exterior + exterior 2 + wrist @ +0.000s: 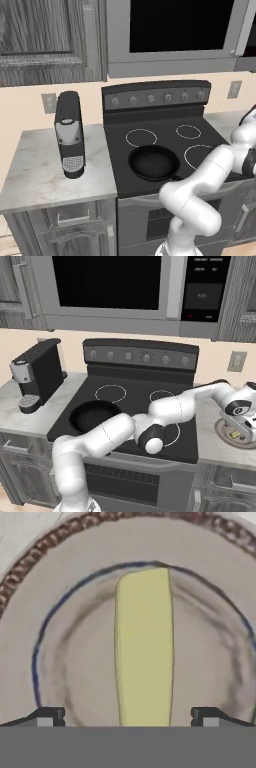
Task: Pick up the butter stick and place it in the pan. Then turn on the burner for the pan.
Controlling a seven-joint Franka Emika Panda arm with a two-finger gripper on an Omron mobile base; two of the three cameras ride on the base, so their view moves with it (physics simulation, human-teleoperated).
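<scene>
The stove (165, 150) fills the middle, with the pan (154, 163) on its near left burner. Over on the right counter (220, 453) sits a plate (222, 431), and the butter stick (144, 647) lies in its middle. The end effector (127, 717) hangs just above it, fingertips (47, 716) spread wide either side of the bar. I'd worry the butter, soft and slick, could skid or squash if the fingers close off-centre or too high.
</scene>
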